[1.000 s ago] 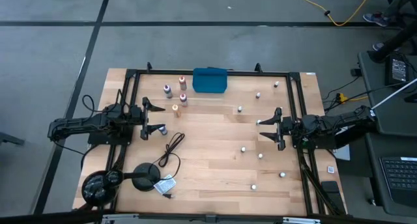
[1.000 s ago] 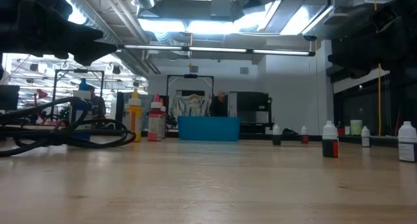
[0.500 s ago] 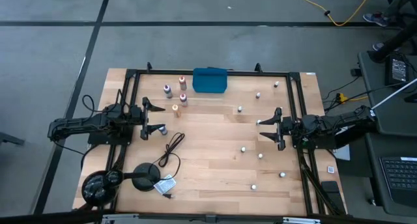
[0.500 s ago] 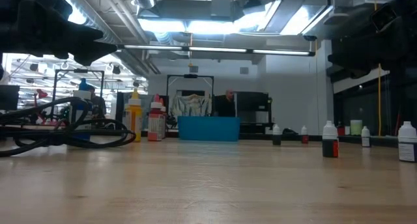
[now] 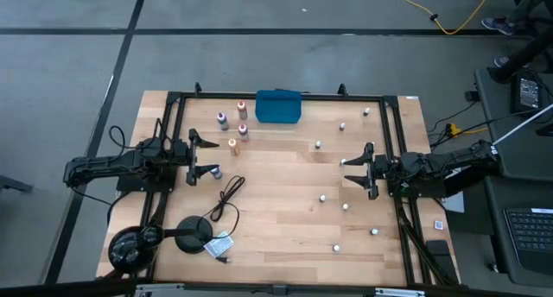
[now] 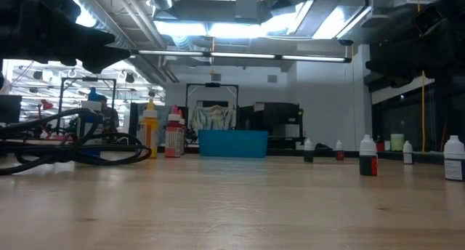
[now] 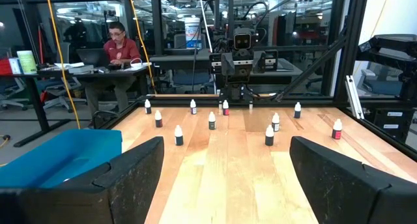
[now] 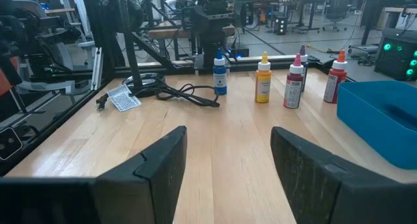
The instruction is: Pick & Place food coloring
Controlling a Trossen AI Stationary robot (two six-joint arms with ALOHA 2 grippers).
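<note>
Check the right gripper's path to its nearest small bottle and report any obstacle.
Nothing visible blocks it. The right gripper, open and empty, hangs at the table's right edge, with a small bottle right beside its fingertips and bare wood around it. The cable lies on the left half, well clear.

No text, label, brand or number is legible anywhere.

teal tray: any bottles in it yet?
Looks empty. The high view shows the teal tray as plain blue inside, with the bottles standing out on the table.
</note>
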